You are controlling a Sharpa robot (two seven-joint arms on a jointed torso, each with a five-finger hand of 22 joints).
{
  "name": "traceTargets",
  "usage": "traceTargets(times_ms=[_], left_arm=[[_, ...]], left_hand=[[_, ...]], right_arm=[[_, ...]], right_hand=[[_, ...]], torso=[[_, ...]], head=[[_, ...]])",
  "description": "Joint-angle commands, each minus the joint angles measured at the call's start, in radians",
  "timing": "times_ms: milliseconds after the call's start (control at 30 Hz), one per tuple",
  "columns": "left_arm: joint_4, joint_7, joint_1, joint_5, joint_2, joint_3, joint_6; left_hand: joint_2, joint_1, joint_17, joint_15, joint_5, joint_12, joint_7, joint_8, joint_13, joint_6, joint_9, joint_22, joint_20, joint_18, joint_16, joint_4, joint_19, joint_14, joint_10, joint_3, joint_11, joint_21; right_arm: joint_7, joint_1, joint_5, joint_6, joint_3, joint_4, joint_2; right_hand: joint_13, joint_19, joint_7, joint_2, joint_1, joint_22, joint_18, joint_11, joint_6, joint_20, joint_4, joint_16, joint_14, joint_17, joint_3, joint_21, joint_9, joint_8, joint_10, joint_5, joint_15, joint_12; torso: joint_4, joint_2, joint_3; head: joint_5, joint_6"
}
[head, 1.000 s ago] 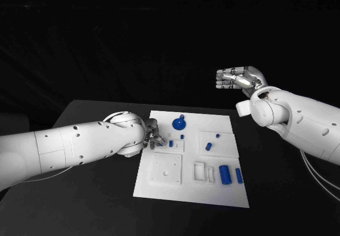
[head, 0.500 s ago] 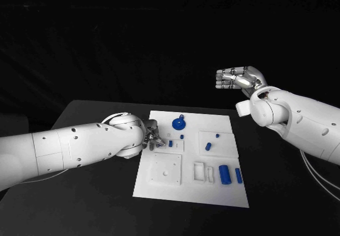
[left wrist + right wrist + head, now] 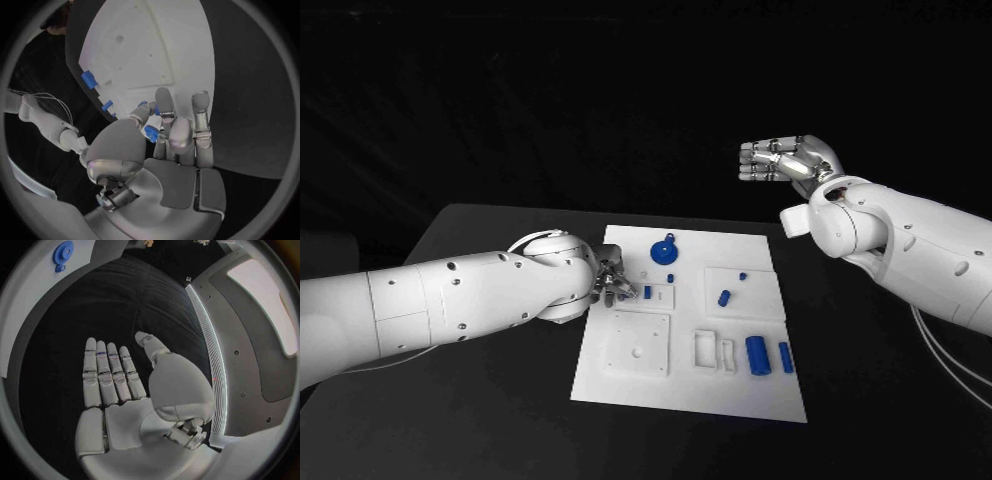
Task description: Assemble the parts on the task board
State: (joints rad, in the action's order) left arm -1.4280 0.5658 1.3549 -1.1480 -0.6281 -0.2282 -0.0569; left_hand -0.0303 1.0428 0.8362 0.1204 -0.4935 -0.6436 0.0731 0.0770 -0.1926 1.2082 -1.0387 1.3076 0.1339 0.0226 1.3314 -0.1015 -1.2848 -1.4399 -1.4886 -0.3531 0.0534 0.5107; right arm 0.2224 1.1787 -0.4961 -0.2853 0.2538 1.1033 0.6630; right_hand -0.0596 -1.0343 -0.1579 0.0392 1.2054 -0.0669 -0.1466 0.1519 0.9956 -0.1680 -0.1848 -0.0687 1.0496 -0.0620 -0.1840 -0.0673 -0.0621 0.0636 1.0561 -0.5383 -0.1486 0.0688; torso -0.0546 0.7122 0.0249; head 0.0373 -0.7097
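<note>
Two hands up; left hand [image 3: 607, 281] low at the left edge of the task board [image 3: 689, 395], mostly hidden behind its own white forearm in the head view; wrist view shows its fingers [image 3: 199, 112] stretched out over the board with a small blue part [image 3: 150, 133] sitting between thumb and fingertips; looks pinched, but contact is partly hidden, so cannot tell for sure whether it is gripped or only touched; same small blue part [image 3: 646, 292] sits just beside the left fingertips in the head view, on a small raised white block; right hand [image 3: 788, 160] raised high, well apart from the board, beyond its far-right corner; from the head view its fingers read as curled in, but its own wrist view shows the fingers [image 3: 106, 375] straight and side by side, thumb out to the side, nothing in the palm, so empty and open; round blue disc part [image 3: 665, 251] lies just past the left hand, toward the board's far edge; blue cylinder [image 3: 757, 355] and a slimmer blue piece [image 3: 786, 357] lie side by side on the board's right side, nearer the right arm than the left hand; small blue peg [image 3: 724, 298] sits between them and the disc.
</note>
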Motion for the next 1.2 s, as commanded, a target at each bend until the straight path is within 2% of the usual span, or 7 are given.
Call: traceTargets(times_ms=[33, 633, 833, 900, 1033, 1133, 1200], left_arm=[[0.010, 0.010, -0.014, 0.014, 0.009, -0.010, 0.062], [0.050, 0.018, -0.014, 0.049, 0.037, -0.010, 0.128], [0.059, 0.024, -0.014, 0.054, 0.043, -0.010, 0.141], [0.061, 0.026, -0.014, 0.055, 0.043, -0.010, 0.144], [0.062, 0.031, -0.014, 0.055, 0.042, -0.010, 0.149], [0.063, 0.034, -0.014, 0.055, 0.040, -0.010, 0.150], [0.063, 0.035, -0.014, 0.053, 0.039, -0.010, 0.150]], left_hand=[[-0.009, 0.005, -0.002, 0.005, 0.007, -0.001, -0.126, -0.007, 0.001, 0.185, 0.005, 0.019, -0.006, 0.015, 0.000, -0.039, 0.000, 0.000, -0.027, -0.042, 0.031, 0.001], [-0.009, 0.019, -0.011, 0.004, 0.042, 0.003, -0.125, -0.008, 0.003, 0.180, 0.004, 0.019, -0.008, 0.014, -0.005, -0.031, 0.002, 0.001, -0.027, -0.031, 0.030, -0.002], [-0.007, 0.033, -0.027, 0.002, 0.125, 0.012, -0.123, -0.008, 0.006, 0.172, 0.008, 0.018, -0.011, 0.016, -0.016, -0.017, 0.003, 0.003, -0.028, -0.006, 0.028, -0.009], [-0.002, 0.035, -0.032, 0.002, 0.167, 0.015, -0.124, -0.009, 0.006, 0.170, 0.010, 0.018, -0.013, 0.016, -0.020, -0.011, 0.003, 0.004, -0.027, 0.006, 0.028, -0.012], [0.018, 0.053, -0.037, 0.002, 0.211, 0.019, -0.125, -0.008, 0.006, 0.169, 0.016, 0.018, -0.016, 0.019, -0.026, 0.012, 0.001, 0.003, -0.029, 0.050, 0.028, -0.020], [0.037, 0.051, -0.038, 0.002, 0.224, 0.021, -0.127, -0.008, 0.006, 0.169, 0.019, 0.018, -0.015, 0.017, -0.027, 0.033, 0.000, 0.003, -0.028, 0.075, 0.028, -0.024], [0.058, 0.059, -0.039, 0.004, 0.249, 0.021, -0.128, -0.008, 0.005, 0.171, 0.023, 0.018, -0.012, 0.014, -0.029, 0.069, -0.002, 0.004, -0.029, 0.101, 0.029, -0.028]], right_arm=[[0.012, 0.000, -0.006, 0.017, 0.001, 0.000, -0.001], [0.010, 0.000, -0.006, 0.021, 0.001, 0.001, -0.002], [0.009, 0.000, -0.006, 0.023, 0.001, 0.002, -0.002], [0.009, 0.000, -0.006, 0.023, 0.001, 0.002, -0.002], [0.009, 0.000, -0.006, 0.024, 0.001, 0.002, -0.001], [0.009, 0.000, -0.006, 0.023, 0.001, 0.002, 0.000], [0.009, 0.000, -0.006, 0.023, 0.001, 0.002, 0.000]], right_hand=[[0.001, 0.007, 0.001, -0.007, -0.004, 0.001, -0.006, 0.001, -0.009, 0.002, -0.001, 0.006, -0.006, 0.001, -0.005, -0.004, 0.002, -0.003, -0.008, -0.001, 0.000, -0.004], [0.001, 0.008, 0.001, -0.007, -0.004, 0.001, -0.006, 0.001, -0.008, 0.001, 0.000, 0.006, -0.007, 0.001, -0.006, -0.003, 0.002, -0.003, -0.008, -0.002, 0.000, -0.004], [0.001, 0.010, 0.002, -0.006, -0.003, 0.001, -0.006, 0.002, -0.008, 0.000, -0.001, 0.006, -0.009, 0.001, -0.007, -0.003, 0.002, -0.003, -0.010, -0.003, -0.001, -0.004], [0.001, 0.010, 0.002, -0.006, -0.003, 0.001, -0.006, 0.002, -0.008, 0.000, -0.001, 0.006, -0.009, 0.001, -0.007, -0.003, 0.002, -0.003, -0.010, -0.003, -0.001, -0.004], [0.001, 0.012, 0.002, -0.005, -0.004, 0.001, -0.005, 0.002, -0.009, 0.000, 0.000, 0.006, -0.011, 0.001, -0.006, -0.003, 0.001, -0.003, -0.011, -0.002, -0.002, -0.004], [0.001, 0.012, 0.002, -0.005, -0.004, 0.001, -0.005, 0.002, -0.009, 0.000, 0.000, 0.006, -0.011, 0.001, -0.006, -0.003, 0.001, -0.003, -0.011, -0.002, -0.002, -0.004], [0.001, 0.012, 0.002, -0.005, -0.004, 0.001, -0.005, 0.002, -0.009, 0.000, 0.000, 0.006, -0.011, 0.001, -0.005, -0.003, 0.001, -0.003, -0.011, -0.002, -0.002, -0.004]], torso=[[0.0005, 0.000, -0.0001], [0.0004, 0.000, -0.0002], [-0.0003, 0.000, 0.0001], [-0.0004, 0.000, -0.0001], [-0.0003, 0.000, 0.0001], [-0.0005, 0.000, 0.0004], [-0.0003, 0.000, 0.0004]], head=[[0.000, -0.001], [0.001, -0.002], [0.000, -0.001], [-0.001, -0.001], [-0.002, -0.001], [-0.003, -0.002], [-0.003, -0.002]])
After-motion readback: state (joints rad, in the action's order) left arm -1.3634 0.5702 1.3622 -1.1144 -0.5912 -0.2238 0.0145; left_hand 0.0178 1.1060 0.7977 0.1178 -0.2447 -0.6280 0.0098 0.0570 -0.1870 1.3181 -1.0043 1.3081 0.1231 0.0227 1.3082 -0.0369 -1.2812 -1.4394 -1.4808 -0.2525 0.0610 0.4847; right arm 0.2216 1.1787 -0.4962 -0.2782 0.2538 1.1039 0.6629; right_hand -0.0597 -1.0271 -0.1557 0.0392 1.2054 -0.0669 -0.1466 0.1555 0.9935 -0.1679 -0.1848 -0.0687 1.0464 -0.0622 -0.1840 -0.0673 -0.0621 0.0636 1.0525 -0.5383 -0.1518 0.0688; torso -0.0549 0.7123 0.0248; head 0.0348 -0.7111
